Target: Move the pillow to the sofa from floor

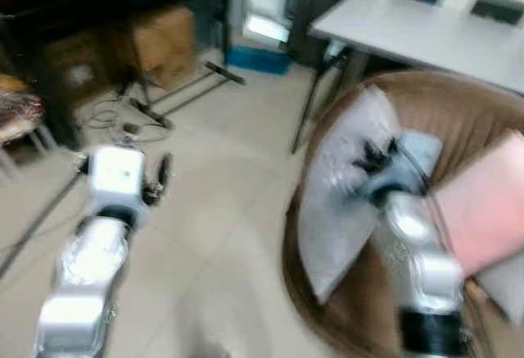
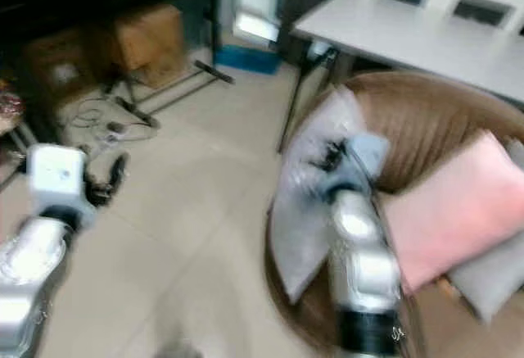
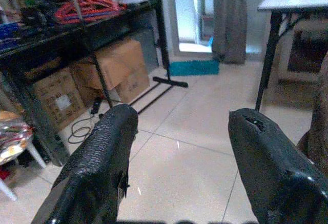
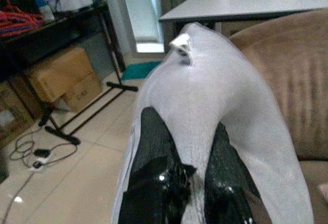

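My right pincer, low centre of the right wrist frame, pinches the grey pillow, which hangs in the air in front of the brown sofa at right. To finish well, I should lower it onto the seat beside the pink cushion before releasing. My left pincer is spread wide and empty over the floor; cardboard boxes sit under the upper-left rack, contents hidden.

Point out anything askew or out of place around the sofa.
The grey pillow hangs upright in the air at the rim of the brown sofa rather than lying flat on the seat; the right gripper is shut on it. A pink pillow lies on the seat beside it. Loose cables sprawl on the floor.
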Tool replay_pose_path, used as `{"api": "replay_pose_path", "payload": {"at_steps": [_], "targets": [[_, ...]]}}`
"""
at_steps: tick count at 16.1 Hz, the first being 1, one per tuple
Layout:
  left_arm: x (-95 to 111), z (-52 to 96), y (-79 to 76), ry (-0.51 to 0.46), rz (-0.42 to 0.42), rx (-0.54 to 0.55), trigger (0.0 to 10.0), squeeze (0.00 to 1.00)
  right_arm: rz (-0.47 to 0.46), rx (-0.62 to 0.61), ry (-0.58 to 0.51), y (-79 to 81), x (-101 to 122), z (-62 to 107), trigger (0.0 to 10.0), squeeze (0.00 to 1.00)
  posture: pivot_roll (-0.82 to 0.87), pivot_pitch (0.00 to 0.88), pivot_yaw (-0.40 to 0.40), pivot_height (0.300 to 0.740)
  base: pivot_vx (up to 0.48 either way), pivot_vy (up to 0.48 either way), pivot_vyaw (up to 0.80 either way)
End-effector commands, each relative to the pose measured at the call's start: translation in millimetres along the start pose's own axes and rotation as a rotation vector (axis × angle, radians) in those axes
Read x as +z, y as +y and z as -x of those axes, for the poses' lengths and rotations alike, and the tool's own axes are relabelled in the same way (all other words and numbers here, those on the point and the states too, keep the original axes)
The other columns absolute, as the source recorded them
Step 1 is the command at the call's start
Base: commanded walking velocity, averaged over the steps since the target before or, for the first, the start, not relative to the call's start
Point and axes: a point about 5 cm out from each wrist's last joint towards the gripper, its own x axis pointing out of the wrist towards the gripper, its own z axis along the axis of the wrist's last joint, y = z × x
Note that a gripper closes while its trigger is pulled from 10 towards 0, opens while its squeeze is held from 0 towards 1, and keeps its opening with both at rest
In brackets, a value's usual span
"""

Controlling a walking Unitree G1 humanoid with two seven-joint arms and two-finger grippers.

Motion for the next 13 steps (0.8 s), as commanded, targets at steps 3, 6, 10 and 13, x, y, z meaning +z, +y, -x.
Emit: {"api": "replay_pose_path", "payload": {"at_steps": [3, 6, 10, 13], "targets": [[2.6, -0.3, -10.7, -0.011, -0.007, -0.063, 10.0, 0.00, 0.019, -0.050, -0.061, -16.4, 14.6, 2.2, 10.0, 0.00, 0.00, 0.000, -0.048, 0.740, 0.338, 0.000, -0.80], [0.2, 0.4, -15.2, -0.001, -0.020, -0.116, 10.0, 0.00, 0.018, -0.053, -0.061, -16.1, 14.6, 5.9, 10.0, 0.00, -0.01, 0.000, -0.042, 0.740, 0.304, 0.000, -0.80], [-3.4, 0.5, -19.6, 0.014, -0.034, -0.147, 10.0, 0.00, 0.097, 0.179, -0.021, 4.6, 15.8, 6.7, 10.0, 0.00, -0.03, 0.000, -0.044, 0.740, 0.069, 0.000, -0.40], [-5.3, 1.8, -19.6, 0.016, -0.096, -0.169, 10.0, 0.00, 0.206, 0.369, 0.015, 20.7, 9.6, 5.1, 10.0, 0.00, 0.00, 0.000, -0.068, 0.740, 0.000, 0.000, 0.00]]}}
